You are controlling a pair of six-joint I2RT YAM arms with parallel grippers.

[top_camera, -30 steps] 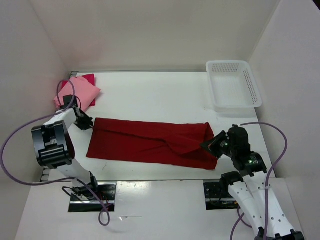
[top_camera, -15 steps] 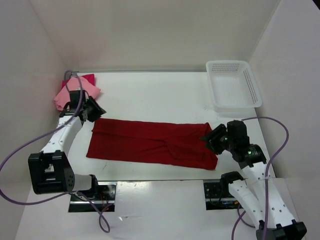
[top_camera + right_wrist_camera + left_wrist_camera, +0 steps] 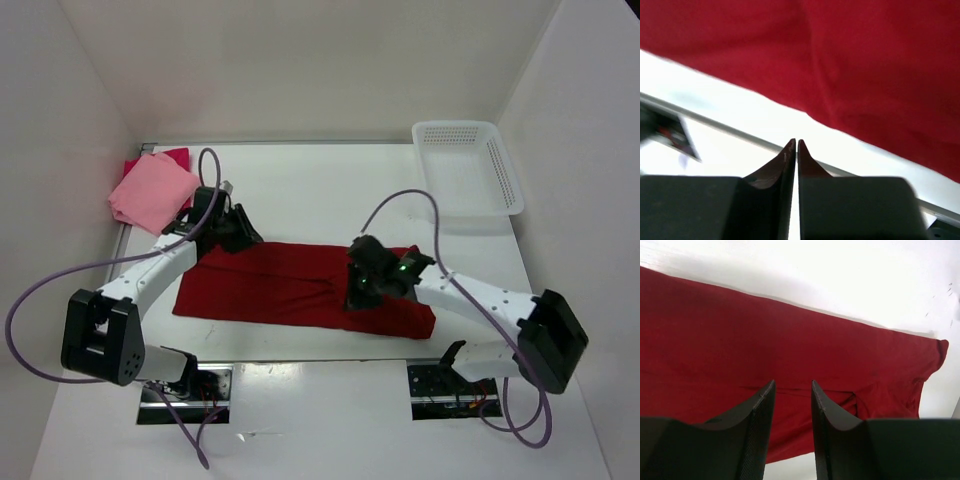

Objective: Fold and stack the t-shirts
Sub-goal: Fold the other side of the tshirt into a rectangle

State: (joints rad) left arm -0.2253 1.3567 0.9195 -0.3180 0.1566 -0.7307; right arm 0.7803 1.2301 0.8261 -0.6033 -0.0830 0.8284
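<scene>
Overhead, the dark red t-shirt (image 3: 290, 285) lay flattened into a long band across the middle of the counter (image 3: 320, 185), while the light pink t-shirt (image 3: 150, 190) sat folded at upper left on top of the magenta-pink t-shirt (image 3: 178, 156), of which only a corner showed. The left pincer (image 3: 792, 390) hovered over the band's upper-left edge, its jaws slightly parted and holding nothing. The right pincer (image 3: 795, 144) hung over the band right of centre, clenched tight on nothing. The cloth looked thin, light and limp, likely to sag and crease wherever unsupported, so a pinch at each of two corners, or along one hem, seemed the surest hold for doubling it over. A white basket (image 3: 505, 180) stood at upper right, well apart.
</scene>
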